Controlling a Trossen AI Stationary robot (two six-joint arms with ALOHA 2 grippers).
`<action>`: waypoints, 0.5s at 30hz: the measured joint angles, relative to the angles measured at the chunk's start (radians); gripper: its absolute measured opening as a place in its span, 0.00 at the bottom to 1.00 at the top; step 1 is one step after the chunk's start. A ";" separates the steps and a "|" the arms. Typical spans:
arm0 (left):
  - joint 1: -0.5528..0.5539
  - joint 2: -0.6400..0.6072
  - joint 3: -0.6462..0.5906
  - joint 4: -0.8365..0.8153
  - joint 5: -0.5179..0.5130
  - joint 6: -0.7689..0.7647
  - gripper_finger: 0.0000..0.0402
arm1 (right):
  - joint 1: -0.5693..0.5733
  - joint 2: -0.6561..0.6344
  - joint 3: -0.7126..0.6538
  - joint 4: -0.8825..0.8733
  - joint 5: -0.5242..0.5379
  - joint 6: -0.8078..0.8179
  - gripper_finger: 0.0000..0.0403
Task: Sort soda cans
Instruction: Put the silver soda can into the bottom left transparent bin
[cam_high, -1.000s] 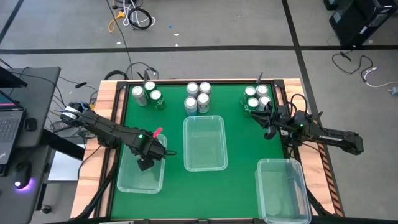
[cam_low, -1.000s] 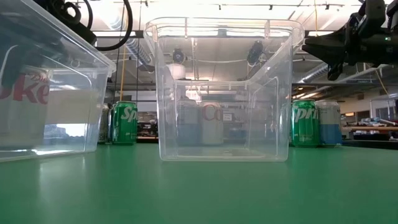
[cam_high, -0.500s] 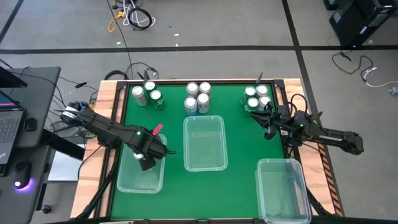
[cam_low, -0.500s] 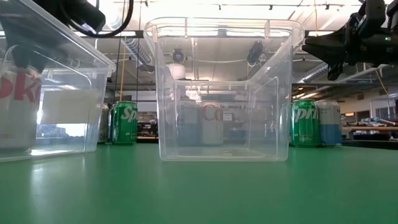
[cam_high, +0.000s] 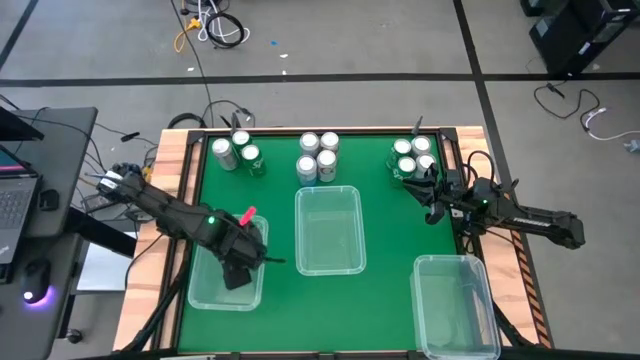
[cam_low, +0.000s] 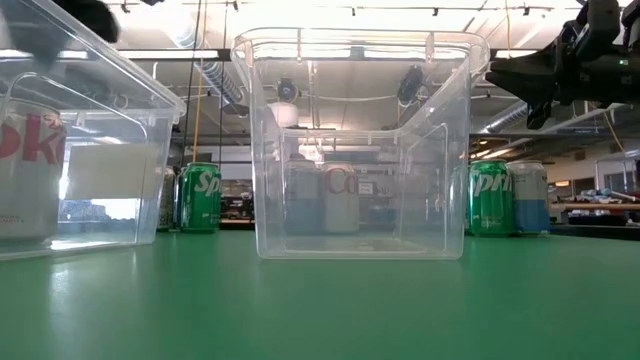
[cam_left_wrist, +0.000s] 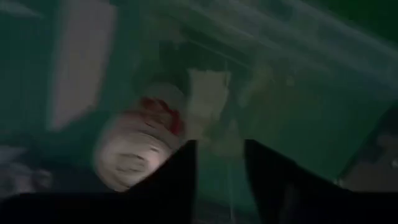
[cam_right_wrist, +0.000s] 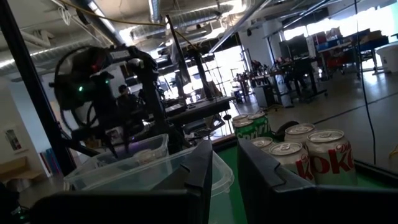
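A silver-white soda can (cam_low: 25, 170) with red lettering stands upright inside the clear left bin (cam_high: 200, 295). The left wrist view looks down on its top (cam_left_wrist: 134, 152). My left gripper (cam_high: 238, 272) hovers over that bin, open by a narrow gap (cam_left_wrist: 219, 152) beside the can, with nothing between its fingers. Three clusters of cans stand along the far edge: left (cam_high: 235, 155), middle (cam_high: 318, 157) and right (cam_high: 413, 158). My right gripper (cam_high: 428, 193) hangs above the table just near of the right cluster, its fingers (cam_right_wrist: 225, 152) a narrow gap apart and empty.
An empty clear bin (cam_high: 300, 230) stands mid-table and another (cam_high: 420, 300) at the near right corner. Silver-white cans (cam_right_wrist: 311, 155) and a green one (cam_right_wrist: 252, 127) stand just ahead of my right gripper. Black rails frame the green mat (cam_high: 390, 230).
My left gripper has risen away from the silver-white can, toward the top of the low view, and drifted a little toward the table's near edge. The can stays standing in the left bin.
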 joint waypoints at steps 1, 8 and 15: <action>-0.012 0.000 -0.019 0.016 0.018 -0.009 0.22 | 0.000 0.000 0.000 -0.001 -0.005 -0.003 0.15; -0.050 0.000 -0.154 0.054 0.051 -0.062 0.02 | 0.000 0.000 0.000 -0.002 -0.036 -0.009 0.15; -0.046 -0.001 -0.224 0.062 0.019 -0.061 0.01 | 0.000 0.000 0.000 -0.002 -0.036 -0.011 0.15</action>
